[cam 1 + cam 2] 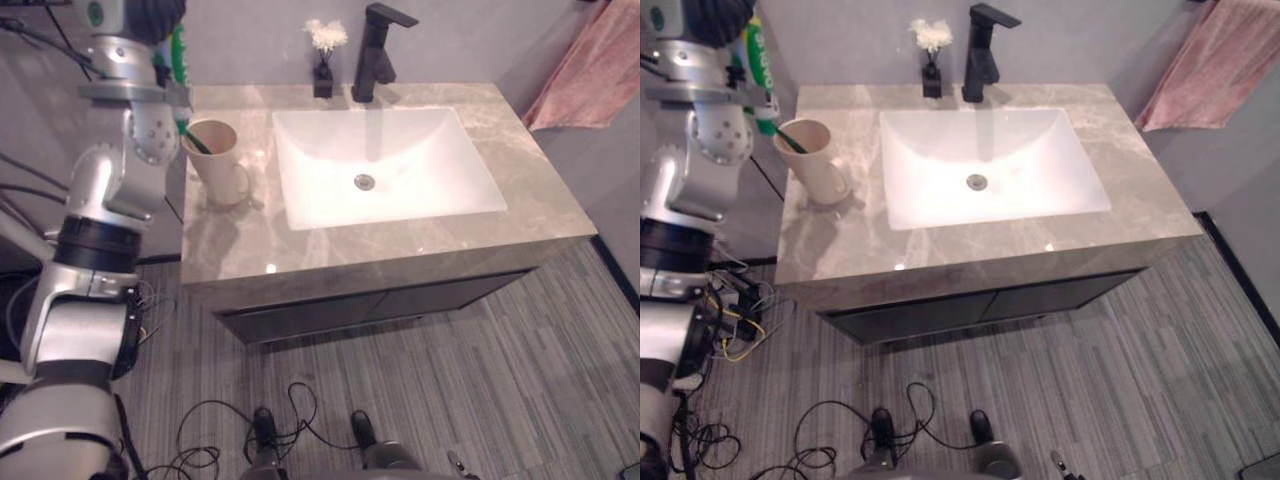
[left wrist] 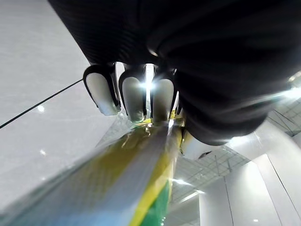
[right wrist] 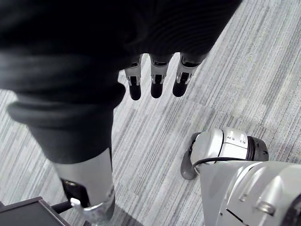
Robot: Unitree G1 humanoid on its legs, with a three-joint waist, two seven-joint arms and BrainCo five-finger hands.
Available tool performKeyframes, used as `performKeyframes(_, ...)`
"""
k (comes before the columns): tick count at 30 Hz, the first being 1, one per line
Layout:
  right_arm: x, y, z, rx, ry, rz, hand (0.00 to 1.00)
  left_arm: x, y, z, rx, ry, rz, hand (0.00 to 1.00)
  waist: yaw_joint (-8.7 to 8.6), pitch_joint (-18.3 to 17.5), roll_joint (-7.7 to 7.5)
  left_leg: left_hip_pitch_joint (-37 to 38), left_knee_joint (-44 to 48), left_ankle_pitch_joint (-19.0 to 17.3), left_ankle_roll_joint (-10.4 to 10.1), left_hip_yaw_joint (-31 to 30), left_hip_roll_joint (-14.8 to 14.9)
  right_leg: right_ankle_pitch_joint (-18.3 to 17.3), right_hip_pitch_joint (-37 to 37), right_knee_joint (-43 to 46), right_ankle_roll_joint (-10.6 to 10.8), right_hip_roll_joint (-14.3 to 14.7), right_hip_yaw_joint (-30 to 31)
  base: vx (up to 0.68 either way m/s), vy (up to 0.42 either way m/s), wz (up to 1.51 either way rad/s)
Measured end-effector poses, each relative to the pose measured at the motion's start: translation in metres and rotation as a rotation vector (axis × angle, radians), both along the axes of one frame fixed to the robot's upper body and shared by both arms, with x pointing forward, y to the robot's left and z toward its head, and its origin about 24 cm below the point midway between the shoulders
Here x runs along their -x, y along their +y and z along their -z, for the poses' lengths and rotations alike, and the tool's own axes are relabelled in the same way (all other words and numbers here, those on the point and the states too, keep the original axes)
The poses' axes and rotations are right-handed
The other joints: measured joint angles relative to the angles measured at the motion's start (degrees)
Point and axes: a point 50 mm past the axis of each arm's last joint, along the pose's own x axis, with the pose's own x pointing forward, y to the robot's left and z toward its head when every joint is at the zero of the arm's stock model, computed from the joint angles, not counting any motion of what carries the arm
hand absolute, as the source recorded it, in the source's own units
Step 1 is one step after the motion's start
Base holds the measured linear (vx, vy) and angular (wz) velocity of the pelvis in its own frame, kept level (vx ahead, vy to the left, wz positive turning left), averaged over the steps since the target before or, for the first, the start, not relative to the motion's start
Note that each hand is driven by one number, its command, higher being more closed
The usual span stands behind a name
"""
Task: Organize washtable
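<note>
Silver fingers of the left robot hand (image 2: 134,96) curl round a green-and-yellow tube (image 2: 127,183), held up in the air by the left rear corner of the marble surface (image 1: 400,245). Near it stands a beige cup (image 1: 215,150) with a dark toothbrush (image 1: 196,139) inside, left of the white basin (image 1: 380,165). Well apart, the right robot hand (image 3: 155,80) hangs over the striped floor (image 3: 235,70) — fingers straight, holding nothing.

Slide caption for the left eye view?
Left hand holds a green tube by the cup, left of the sink.
</note>
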Motion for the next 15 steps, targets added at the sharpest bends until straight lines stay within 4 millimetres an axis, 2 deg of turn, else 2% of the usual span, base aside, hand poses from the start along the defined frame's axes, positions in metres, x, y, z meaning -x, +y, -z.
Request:
performKeyframes(5,-0.0041,0.0002,-0.0003,0.0,-0.009,-0.003,0.0,-0.0048,0.005,0.0038,-0.014,0.026,-0.039,1.0,-1.17,0.0,0.01,0.0,0.0,0.0,0.0,0.0,0.0,0.0,0.0,0.0,0.0,0.0,0.0,0.01,0.005,0.0)
performKeyframes(9,-0.004,0.0004,-0.0002,-0.001,-0.008,-0.004,0.0,-0.008,-0.0018,0.009,-0.055,0.047,-0.035,1.0,-1.35,0.0,0.05,-0.1,0.0,0.0,0.0,0.0,0.0,0.0,-0.1,0.0,0.0,0.0,0.0,0.0,0.0,0.0)
performKeyframes(15,-0.0043,0.0009,-0.0002,-0.002,-0.008,-0.01,0.0,-0.0091,-0.0006,0.0099,-0.055,0.053,-0.042,1.0,-1.96,0.1,0.12,-0.6,0.0,0.0,0.0,0.0,0.0,0.0,-0.6,0.0,0.0,0.0,0.0,0.0,0.0,0.0)
